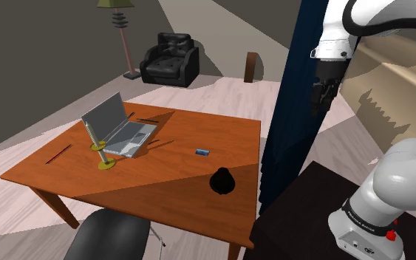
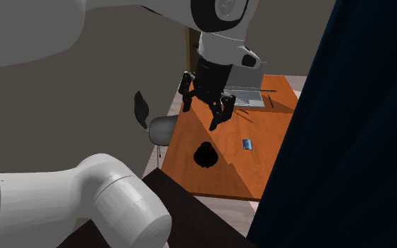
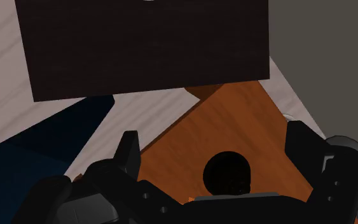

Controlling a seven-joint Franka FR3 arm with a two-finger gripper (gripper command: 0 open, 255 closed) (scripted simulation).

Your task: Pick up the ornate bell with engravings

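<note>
Task obj: bell [image 1: 223, 180], drawn plain black, engravings not discernible. It sits on the table [image 1: 169, 203], lower right of the tabletop in the shoulder view, near the edge twd the stand.
Gripper pos: gripper [image 2: 204, 107] at upper centre of the 2nd ext. view, well above the tabletop. In the shoulder view it's at upper right, in front of a dark blue curtain [image 1: 291, 111].
Jaws: spread wide, nothing pinched, empty.
Alignment: in the wrist view the bell [image 3: 227, 173] shows low centre, btwn the two fingers [image 3: 128, 156] by line of sight only. It's well apart from them, no contact, so the hand looks roughly aimed at it.
Done so far: approx aim over the bell, jaws ready. That's abt it.
Left: descend, close on the bell, lift. Practically the whole task, so I'd call it an early stage.
Other items: laptop [image 1: 121, 127] left of centre and a small blue item [image 1: 202, 152] mid-table, both well apart from the bell. Prob. no obstruction.
</note>
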